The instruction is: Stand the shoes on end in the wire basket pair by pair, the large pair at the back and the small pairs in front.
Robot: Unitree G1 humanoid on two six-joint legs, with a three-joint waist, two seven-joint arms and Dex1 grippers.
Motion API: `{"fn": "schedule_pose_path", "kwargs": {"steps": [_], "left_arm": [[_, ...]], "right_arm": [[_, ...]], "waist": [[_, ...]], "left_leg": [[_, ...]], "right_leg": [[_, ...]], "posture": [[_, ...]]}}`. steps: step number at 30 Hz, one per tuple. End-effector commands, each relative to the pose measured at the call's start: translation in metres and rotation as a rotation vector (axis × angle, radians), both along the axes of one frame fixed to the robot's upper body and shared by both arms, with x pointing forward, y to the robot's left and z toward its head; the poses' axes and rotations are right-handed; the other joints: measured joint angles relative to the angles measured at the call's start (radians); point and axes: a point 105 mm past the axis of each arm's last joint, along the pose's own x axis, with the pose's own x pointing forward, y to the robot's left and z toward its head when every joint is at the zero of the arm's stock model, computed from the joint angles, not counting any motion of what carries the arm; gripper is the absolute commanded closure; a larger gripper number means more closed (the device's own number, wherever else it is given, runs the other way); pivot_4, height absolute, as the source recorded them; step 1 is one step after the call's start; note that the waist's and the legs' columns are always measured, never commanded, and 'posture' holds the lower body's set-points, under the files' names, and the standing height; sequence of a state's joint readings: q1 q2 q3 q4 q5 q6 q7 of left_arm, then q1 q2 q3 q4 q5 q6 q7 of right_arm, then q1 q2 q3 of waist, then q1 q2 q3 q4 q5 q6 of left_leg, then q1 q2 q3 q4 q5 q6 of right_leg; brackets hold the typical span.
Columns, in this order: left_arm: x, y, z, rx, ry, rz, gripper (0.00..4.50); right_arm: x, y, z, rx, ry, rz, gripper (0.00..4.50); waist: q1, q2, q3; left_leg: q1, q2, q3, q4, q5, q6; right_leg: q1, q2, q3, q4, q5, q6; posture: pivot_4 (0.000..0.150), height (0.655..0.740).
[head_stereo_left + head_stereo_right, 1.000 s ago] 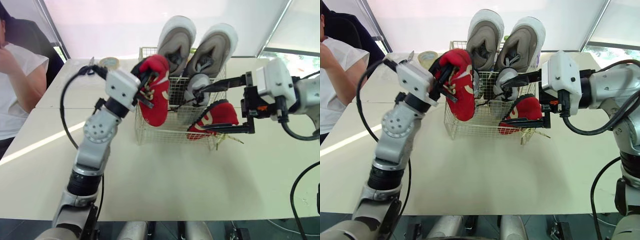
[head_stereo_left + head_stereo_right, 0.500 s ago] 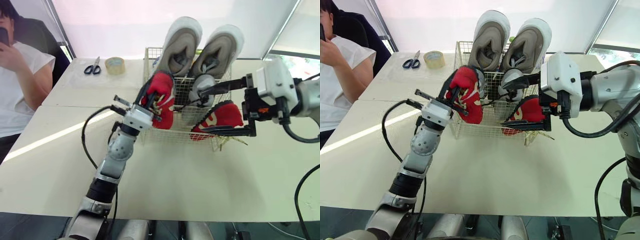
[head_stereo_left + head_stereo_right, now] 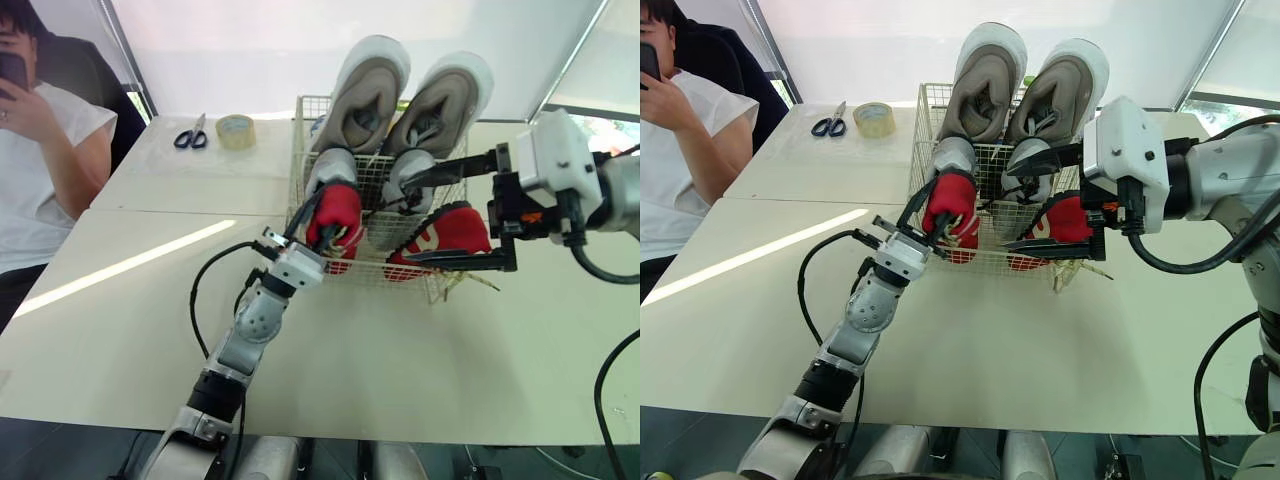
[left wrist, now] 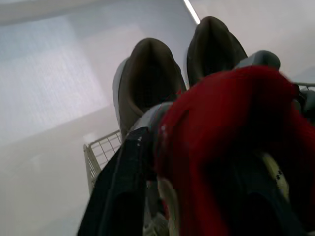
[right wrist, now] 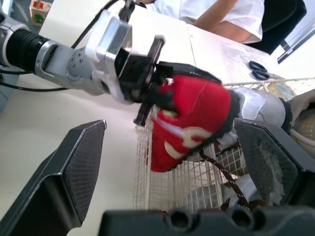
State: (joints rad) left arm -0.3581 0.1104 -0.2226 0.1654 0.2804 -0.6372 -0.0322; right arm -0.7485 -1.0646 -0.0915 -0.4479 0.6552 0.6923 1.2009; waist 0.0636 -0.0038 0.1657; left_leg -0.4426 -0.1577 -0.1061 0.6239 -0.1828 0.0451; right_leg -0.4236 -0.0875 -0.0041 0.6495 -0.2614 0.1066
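Observation:
The wire basket [image 3: 372,268] holds two large grey shoes [image 3: 365,85] standing on end at the back. Two small grey shoes [image 3: 330,172] stand in front of them. My left gripper [image 3: 318,232] is opening on a red shoe [image 3: 337,212], upright at the basket's front left, right before a small grey shoe. In the left wrist view this red shoe [image 4: 236,147] lies against my finger [image 4: 123,187]. A second red shoe [image 3: 447,232] leans at the basket's front right. My right gripper [image 3: 425,215] stands wide open beside it, its pads [image 5: 78,167] far apart.
Scissors [image 3: 188,135] and a roll of tape [image 3: 236,130] lie on the table to the left of the basket, near its back. A person [image 3: 40,150] sits at the far left edge, a phone held up. Loose laces [image 3: 460,285] trail from the basket's right front corner.
My left arm has lowered the red shoe from above the basket's left side down to its front left. The right gripper has stayed in place, still open.

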Motion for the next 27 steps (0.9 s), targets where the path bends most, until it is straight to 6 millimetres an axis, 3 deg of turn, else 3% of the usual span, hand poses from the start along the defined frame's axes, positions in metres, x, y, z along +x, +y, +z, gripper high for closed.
{"fn": "schedule_pose_path", "kwargs": {"steps": [1,2,17,23,27], "left_arm": [[0.000,0.012,-0.007,0.010,0.047,0.010,0.87],[0.000,0.016,-0.008,0.013,0.051,0.017,0.44],[-0.002,0.059,-0.007,0.099,0.285,-0.105,0.44],[-0.008,0.073,-0.019,0.169,0.422,-0.160,0.44],[-0.014,0.086,-0.015,0.200,0.463,-0.181,0.44]], "right_arm": [[-0.003,0.000,0.012,0.004,-0.059,0.002,0.00],[-0.003,0.000,0.011,0.004,-0.059,0.002,0.00],[0.004,0.000,0.010,0.007,-0.085,0.012,0.00],[0.006,0.001,0.010,0.012,-0.096,0.021,0.00],[0.007,0.001,0.010,0.011,-0.101,0.021,0.00]], "waist": [[0.000,0.001,0.000],[0.000,0.001,0.000],[-0.007,0.002,-0.001],[-0.027,0.002,-0.001],[-0.026,0.003,-0.001]], "left_leg": [[0.000,0.000,0.000,0.000,0.000,0.000],[0.000,0.000,0.000,0.000,0.000,0.000],[0.000,0.000,0.000,-0.003,0.000,0.000],[0.000,0.000,0.000,-0.004,0.000,0.000],[0.001,0.000,0.000,-0.005,0.000,0.000]], "right_leg": [[0.000,0.000,0.000,0.000,0.000,0.000],[0.000,0.000,0.000,0.000,0.000,0.000],[-0.002,0.000,0.001,0.000,0.000,0.000],[-0.002,0.000,0.001,0.000,0.000,-0.001],[-0.003,0.000,0.001,0.000,-0.002,-0.004]], "posture": [[0.150,0.7400],[0.150,0.7400],[0.150,0.7400],[0.150,0.7400],[0.150,0.7400]]}}
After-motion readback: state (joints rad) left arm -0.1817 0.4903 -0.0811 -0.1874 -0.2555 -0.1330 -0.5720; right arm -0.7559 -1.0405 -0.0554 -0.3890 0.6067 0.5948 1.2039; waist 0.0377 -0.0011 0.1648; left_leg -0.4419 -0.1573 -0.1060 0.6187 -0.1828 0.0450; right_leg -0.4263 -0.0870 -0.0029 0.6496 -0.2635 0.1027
